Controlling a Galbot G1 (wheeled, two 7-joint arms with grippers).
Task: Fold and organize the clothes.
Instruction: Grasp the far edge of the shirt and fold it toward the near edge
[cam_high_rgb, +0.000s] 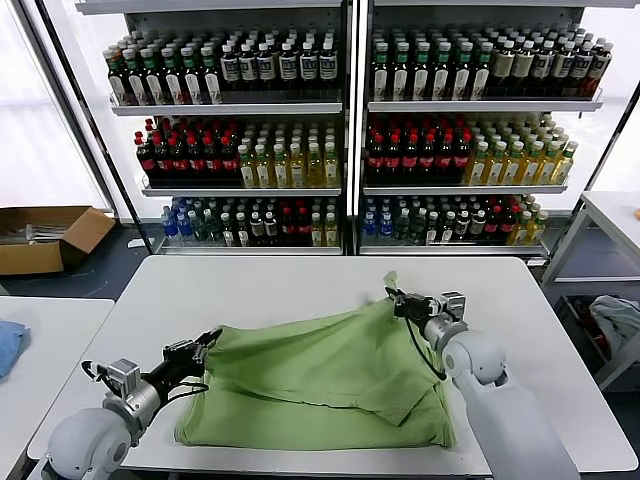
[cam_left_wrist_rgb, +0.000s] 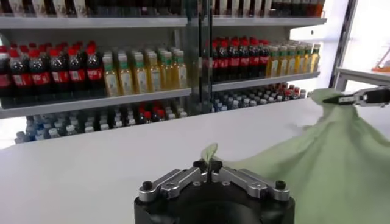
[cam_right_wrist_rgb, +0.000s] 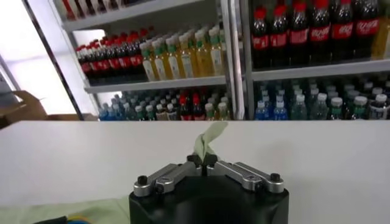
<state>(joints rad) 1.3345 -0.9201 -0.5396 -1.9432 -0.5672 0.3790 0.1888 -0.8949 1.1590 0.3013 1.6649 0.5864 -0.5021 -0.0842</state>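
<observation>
In the head view, the light green soft cotton shirt (cam_high_rgb: 320, 385) lies half folded in the lower centre, on the white table (cam_high_rgb: 250, 285). The left gripper (cam_high_rgb: 207, 345) pinches its left edge, and the right gripper (cam_high_rgb: 393, 297) lifts a corner at centre right. Only this view shows the whole cloth.

In the left wrist view, the jaws are pressed together on a small green tip at lower centre; the other gripper (cam_left_wrist_rgb: 332, 98) appears at the right edge.

In the right wrist view, the jaws are closed on a thin fold of shirt (cam_right_wrist_rgb: 207, 139); the rest is cut off at lower left. Bottle shelves (cam_right_wrist_rgb: 183, 55) fill the top.
</observation>
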